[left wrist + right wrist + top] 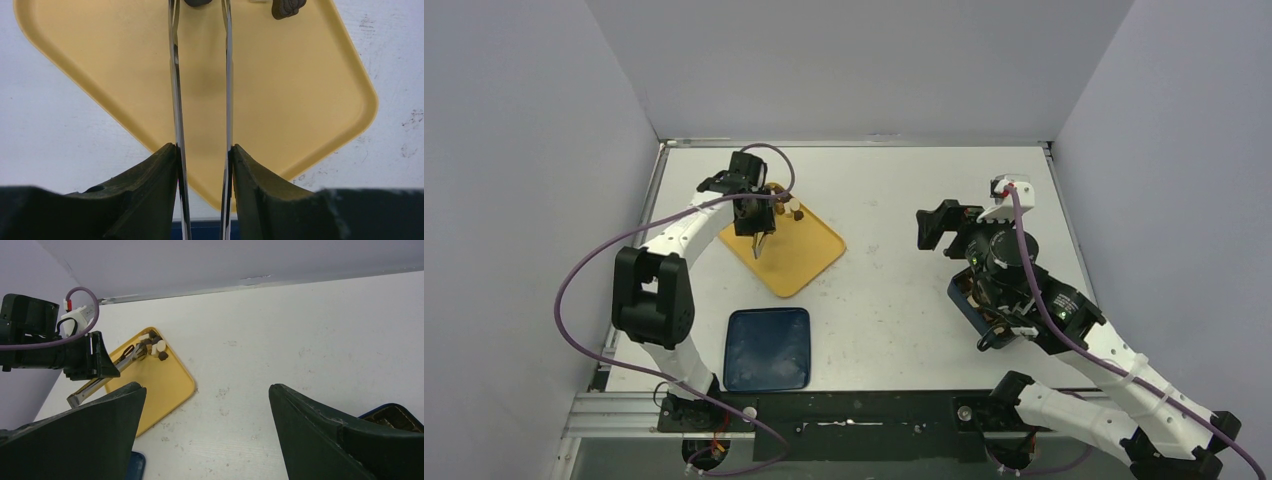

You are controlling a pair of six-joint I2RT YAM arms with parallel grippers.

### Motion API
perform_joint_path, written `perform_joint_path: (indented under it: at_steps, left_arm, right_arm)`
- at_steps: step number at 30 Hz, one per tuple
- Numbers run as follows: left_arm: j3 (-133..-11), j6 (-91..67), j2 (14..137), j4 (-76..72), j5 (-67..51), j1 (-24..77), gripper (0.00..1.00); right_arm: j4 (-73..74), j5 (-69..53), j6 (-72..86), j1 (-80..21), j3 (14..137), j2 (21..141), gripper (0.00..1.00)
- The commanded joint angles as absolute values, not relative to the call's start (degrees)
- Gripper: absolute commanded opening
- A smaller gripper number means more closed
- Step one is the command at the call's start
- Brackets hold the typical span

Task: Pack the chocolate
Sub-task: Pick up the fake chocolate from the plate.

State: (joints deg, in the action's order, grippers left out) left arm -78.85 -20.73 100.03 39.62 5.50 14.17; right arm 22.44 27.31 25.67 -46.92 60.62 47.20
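Chocolate (155,347) bunched up at the far corner of the yellow tray (799,265), dark, tan and cream bits touching in one little heap. Left gripper (204,150) clamped on the long metal tongs (176,100) partway along, tips reaching right into that heap, hinge end hanging back over the tray's middle. Looks like a dark piece sitting between the two blades at the very top of the wrist view, but cropped there, so can't say for sure. Right gripper (207,390) spread wide with nothing in it, well off the tray's right side, a dark blue box (395,415) just beside. Blue lid-looking thing (767,348) lying just off the tray's near corner.

Tips for the pick, judging from this: go for one piece at the edge of the heap, not the middle. Keep both blades low to the tray floor, straddle first, then squeeze gently. Too hard and probably pops out sideways. Lift straight up before swinging off the tray.
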Motion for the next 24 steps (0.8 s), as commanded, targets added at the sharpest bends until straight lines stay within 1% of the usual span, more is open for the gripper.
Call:
perform_joint_path:
  at_steps: [1,9,19,24]
  left_arm:
    - [-81.8,-20.6,100.5,36.8,4.0,13.2,0.38]
    - [-82.4,-22.4,98.0,38.1,3.7,13.4,0.27]
    - [-80.1,-23.4,90.1,36.7,1.7,14.8,0.25]
    - [-80.7,-23.0,87.6,35.1,0.0,20.1,0.24]
  right_arm:
    - [19.3,26.8,24.8,-46.8,61.5,47.1,1.00]
    - [19.8,25.4,24.0,-46.8,63.1,49.1,1.00]
    - [19.2,25.9,24.3,-46.8,63.8,49.8,1.00]
    - [19.3,27.6,24.0,-46.8,65.5,49.8,1.00]
